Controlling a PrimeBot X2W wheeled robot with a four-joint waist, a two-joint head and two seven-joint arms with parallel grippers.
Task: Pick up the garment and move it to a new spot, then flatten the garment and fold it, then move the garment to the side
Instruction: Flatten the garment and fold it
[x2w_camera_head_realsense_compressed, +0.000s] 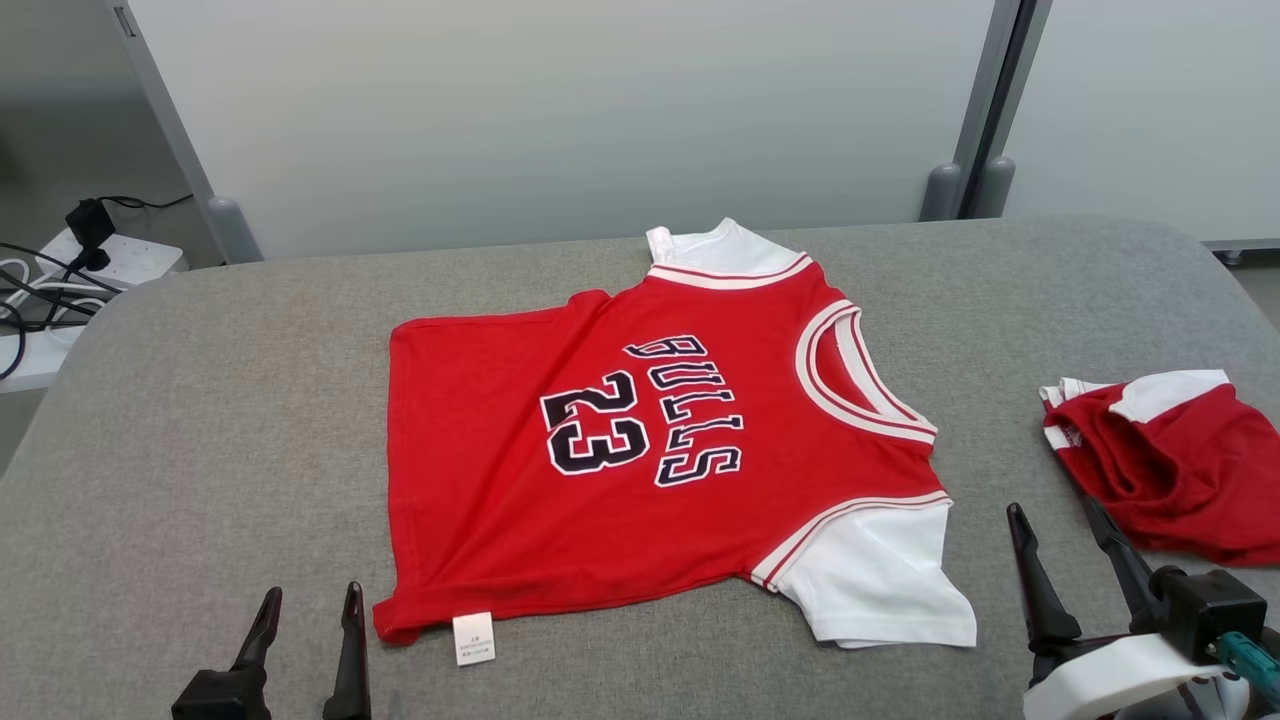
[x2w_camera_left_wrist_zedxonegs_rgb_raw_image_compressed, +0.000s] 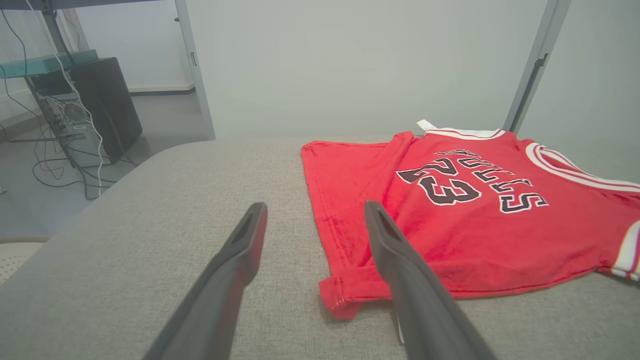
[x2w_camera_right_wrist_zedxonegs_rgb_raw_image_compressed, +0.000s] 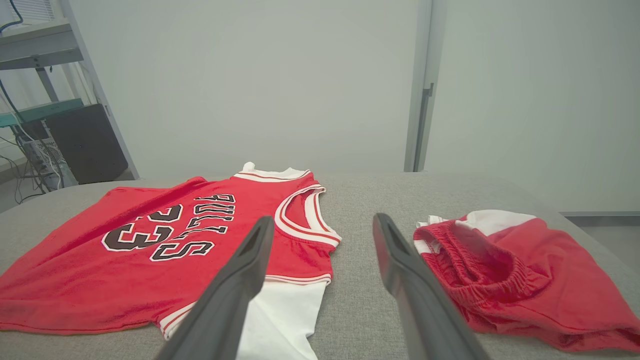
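Observation:
A red jersey (x2w_camera_head_realsense_compressed: 640, 460) with white sleeves and "BULLS 23" print lies spread flat on the grey table (x2w_camera_head_realsense_compressed: 200, 420), collar toward the right, hem toward the left, a white tag at its near hem corner. In the left wrist view the jersey (x2w_camera_left_wrist_zedxonegs_rgb_raw_image_compressed: 475, 225) has a small upturned fold at its near hem corner. My left gripper (x2w_camera_head_realsense_compressed: 310, 600) is open just left of that corner, above the table, holding nothing; it shows too in its wrist view (x2w_camera_left_wrist_zedxonegs_rgb_raw_image_compressed: 312, 212). My right gripper (x2w_camera_head_realsense_compressed: 1060, 520) is open between the jersey's near white sleeve and the red shorts, also seen from its wrist (x2w_camera_right_wrist_zedxonegs_rgb_raw_image_compressed: 322, 225).
Crumpled red shorts (x2w_camera_head_realsense_compressed: 1170, 470) with white trim lie at the table's right side, close to my right fingers. A power strip with cables (x2w_camera_head_realsense_compressed: 90, 260) sits off the table's far left. A pale partition wall (x2w_camera_head_realsense_compressed: 600, 110) stands behind the table.

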